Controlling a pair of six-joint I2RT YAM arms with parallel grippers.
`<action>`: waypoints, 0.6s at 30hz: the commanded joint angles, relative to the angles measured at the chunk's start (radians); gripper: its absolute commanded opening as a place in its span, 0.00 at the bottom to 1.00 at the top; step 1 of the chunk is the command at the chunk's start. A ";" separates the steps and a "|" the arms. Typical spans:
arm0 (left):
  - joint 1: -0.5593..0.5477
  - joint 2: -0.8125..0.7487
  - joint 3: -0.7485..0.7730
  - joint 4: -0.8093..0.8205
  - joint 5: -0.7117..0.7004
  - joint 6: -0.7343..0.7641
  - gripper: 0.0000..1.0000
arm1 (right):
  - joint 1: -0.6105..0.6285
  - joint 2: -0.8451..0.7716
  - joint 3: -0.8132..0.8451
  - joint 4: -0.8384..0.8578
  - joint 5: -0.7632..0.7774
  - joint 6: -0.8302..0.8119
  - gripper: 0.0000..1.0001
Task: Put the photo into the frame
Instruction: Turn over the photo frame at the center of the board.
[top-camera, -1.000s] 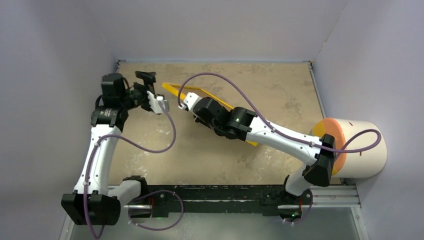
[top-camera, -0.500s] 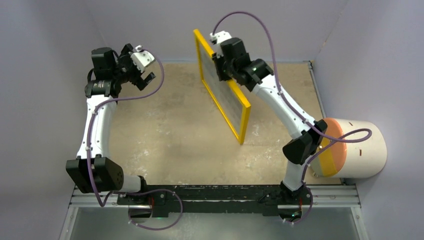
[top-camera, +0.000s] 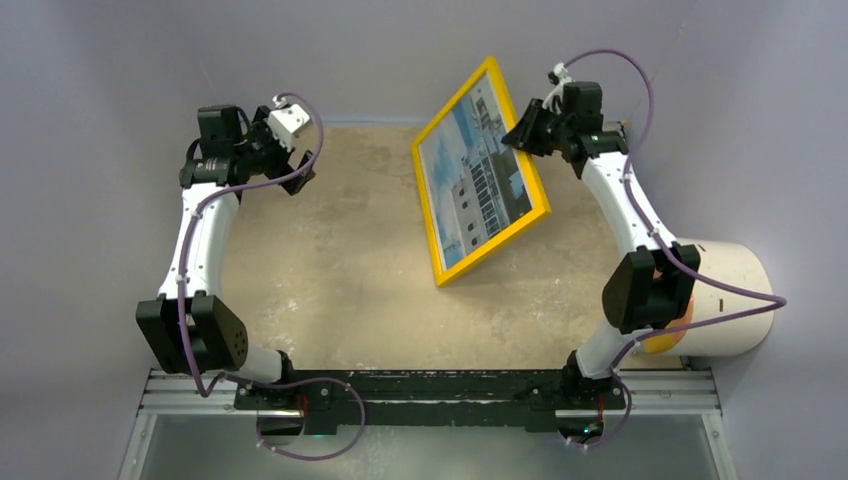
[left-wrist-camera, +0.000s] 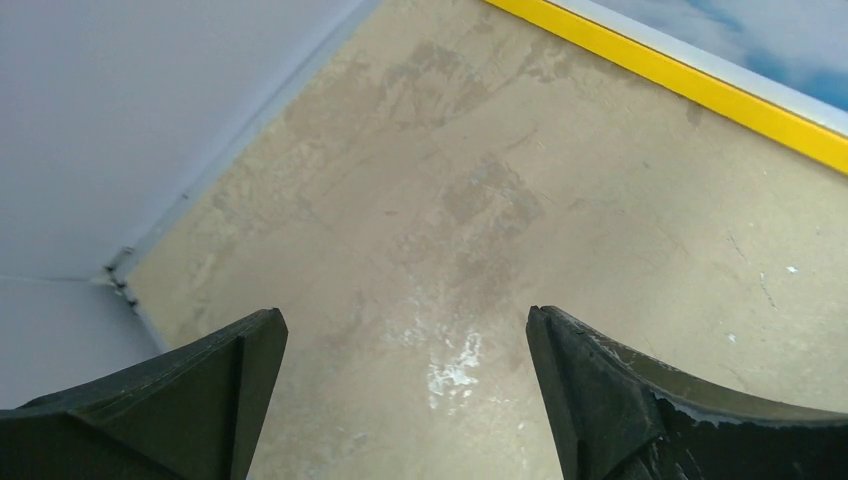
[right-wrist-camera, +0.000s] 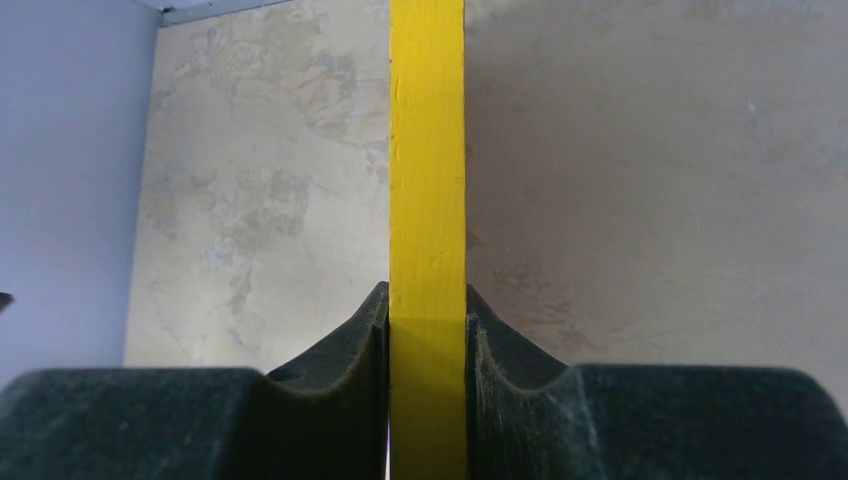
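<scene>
The yellow frame (top-camera: 545, 208) is held up in the air, tilted, its front facing the top camera. The photo (top-camera: 478, 178) of a white building against blue sky sits inside it. My right gripper (top-camera: 528, 128) is shut on the frame's upper right edge; in the right wrist view the yellow edge (right-wrist-camera: 427, 170) runs straight up between the two black fingers. My left gripper (top-camera: 290, 160) is open and empty at the far left, raised above the table. Its wrist view shows the frame's yellow edge (left-wrist-camera: 690, 85) and a strip of the photo (left-wrist-camera: 760, 35) at the upper right.
A white cylinder with an orange end (top-camera: 715, 300) lies at the table's right edge, beside the right arm. The beige tabletop (top-camera: 350, 260) is walled by grey panels at the back and sides. A black rail (top-camera: 430, 385) runs along the near edge.
My right arm has swung the frame up and to the right and turned it, so its front with the photo now faces the top camera. My left arm has moved a little sideways and down.
</scene>
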 joint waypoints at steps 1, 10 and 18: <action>0.004 0.039 0.016 -0.053 0.018 -0.050 0.98 | -0.034 -0.025 -0.249 0.106 -0.232 0.088 0.01; 0.006 0.009 -0.130 -0.007 -0.029 -0.043 0.99 | -0.061 -0.048 -0.727 0.520 -0.441 0.222 0.01; 0.006 0.043 -0.212 0.044 -0.104 -0.064 1.00 | -0.055 -0.029 -0.939 0.828 -0.411 0.397 0.11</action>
